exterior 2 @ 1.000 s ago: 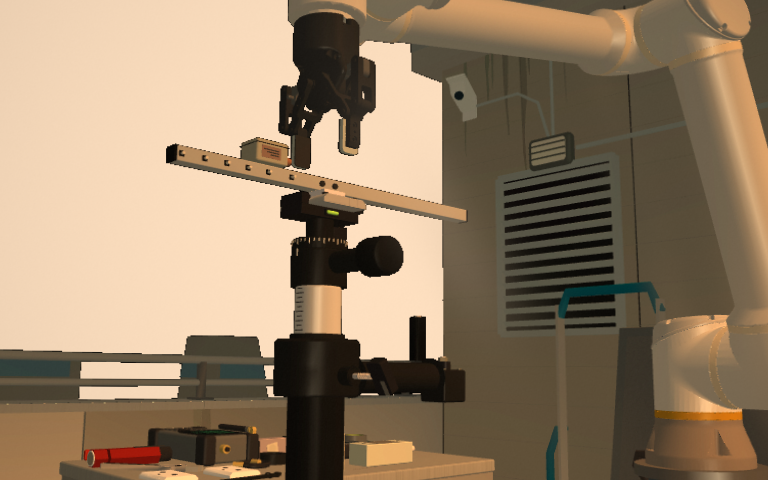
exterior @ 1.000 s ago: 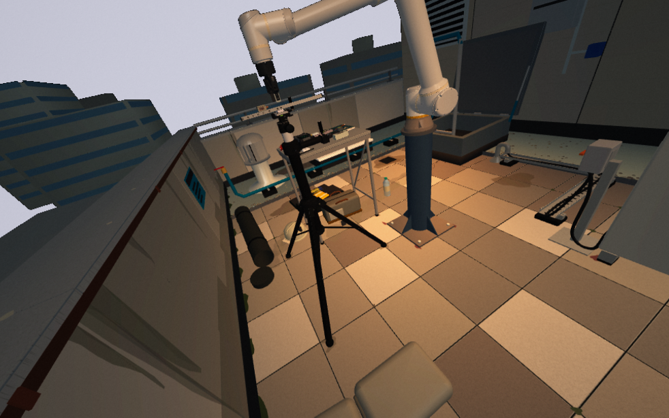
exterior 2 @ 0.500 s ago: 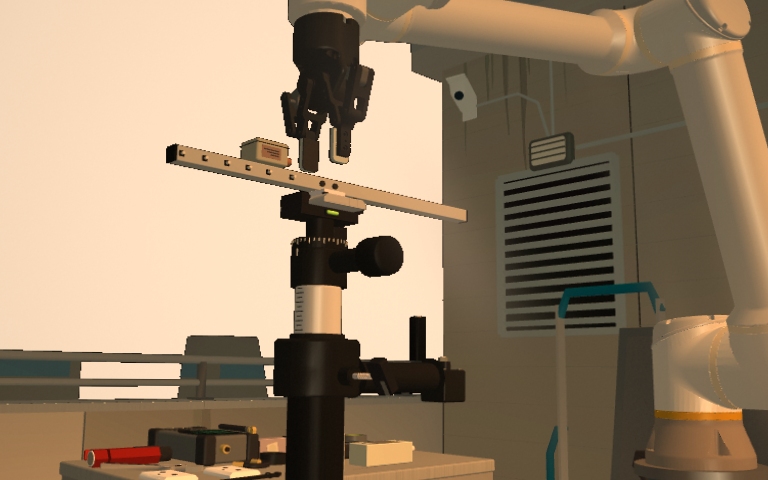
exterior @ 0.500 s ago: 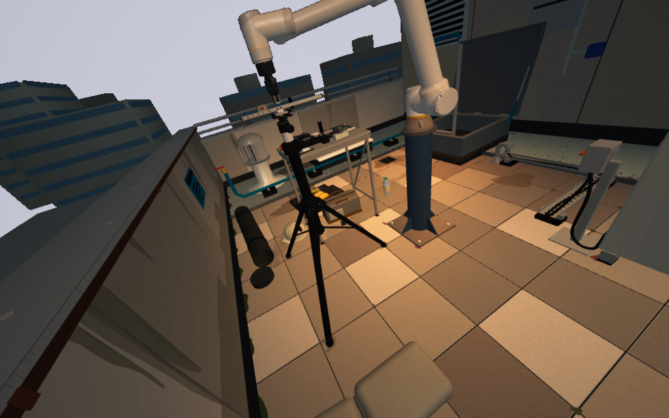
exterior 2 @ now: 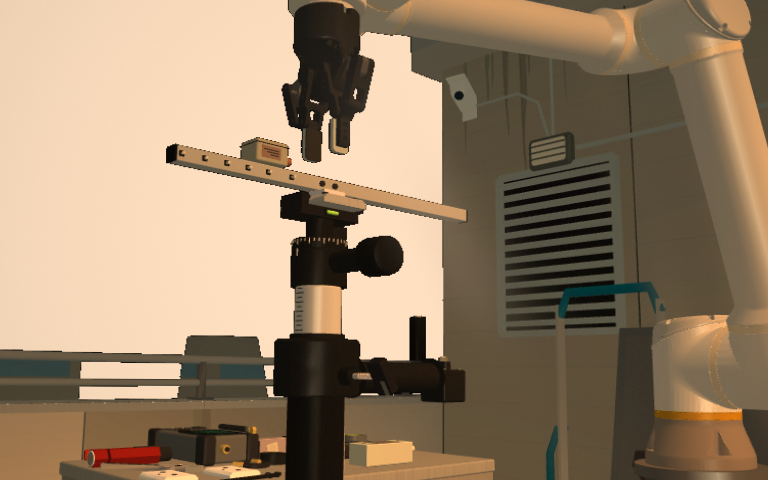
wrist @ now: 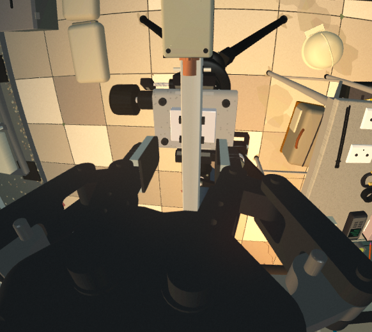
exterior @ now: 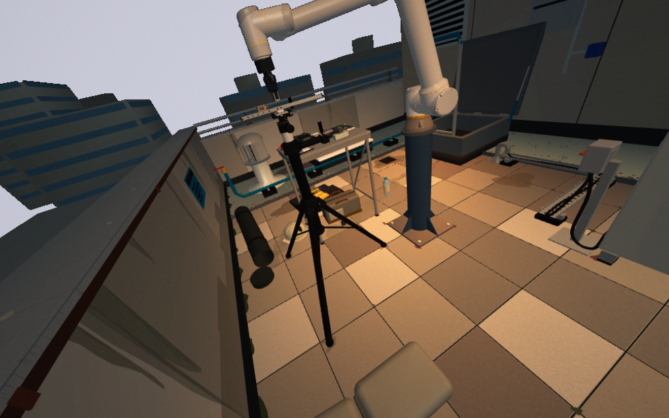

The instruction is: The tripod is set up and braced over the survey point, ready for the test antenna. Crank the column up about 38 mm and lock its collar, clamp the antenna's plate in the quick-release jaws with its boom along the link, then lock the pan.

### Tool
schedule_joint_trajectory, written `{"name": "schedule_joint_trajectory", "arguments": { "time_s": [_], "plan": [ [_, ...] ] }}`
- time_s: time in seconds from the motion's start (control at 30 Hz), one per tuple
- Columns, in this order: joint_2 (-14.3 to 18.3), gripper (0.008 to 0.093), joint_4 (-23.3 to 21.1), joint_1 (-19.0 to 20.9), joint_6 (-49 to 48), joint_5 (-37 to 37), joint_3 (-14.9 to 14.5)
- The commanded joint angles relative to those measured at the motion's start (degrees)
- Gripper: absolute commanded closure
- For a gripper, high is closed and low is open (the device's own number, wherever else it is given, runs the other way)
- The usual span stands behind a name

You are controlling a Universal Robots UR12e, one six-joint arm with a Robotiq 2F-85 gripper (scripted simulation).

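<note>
The quick-release jaws (exterior 2: 319, 209) are mostly covered by the antenna's plate (wrist: 195, 118), which sits on the tripod head with a green level vial showing at its edge. The antenna's pale boom (exterior 2: 317, 181) crosses the head, tilted down to the right, and carries a small box (exterior 2: 265, 151) near its left end. My gripper (exterior 2: 326, 143) hangs just above the boom, clear of it, half open and holding nothing. Below the head are the round pan knob (exterior 2: 379, 256), the raised white column (exterior 2: 317, 309), its collar (exterior 2: 316, 366) and the crank (exterior 2: 415, 372). The tripod (exterior: 311, 218) stands on the tiled roof.
A work table (exterior: 334, 140) with tools stands behind the tripod, next to the arm's pedestal (exterior: 419, 177). A parapet wall (exterior: 118, 270) runs along the left. A dark tube (exterior: 254, 235) and a white helmet (wrist: 322, 50) lie on the floor near the legs.
</note>
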Motion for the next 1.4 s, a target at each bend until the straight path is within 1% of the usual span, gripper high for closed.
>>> {"name": "schedule_joint_trajectory", "arguments": {
  "time_s": [0.0,0.1,0.17,0.5,0.73,1.03,1.37],
  "plan": [
    [-0.36,0.0534,1.35,0.0,0.0,0.0,-1.77],
    [-0.59,0.0534,5.4,0.0,0.0,0.0,-5.76],
    [-0.56,0.0534,6.64,0.0,0.0,0.0,-6.92],
    [-0.47,0.0534,6.79,0.0,-1.04,0.0,-6.86],
    [-0.49,0.0534,6.81,0.0,-5.3,0.0,-6.92],
    [-0.5,0.0534,6.83,0.0,-17.27,0.0,-6.95],
    [-0.5,0.0534,6.83,0.0,-38.83,0.0,-6.96]
  ]
}}
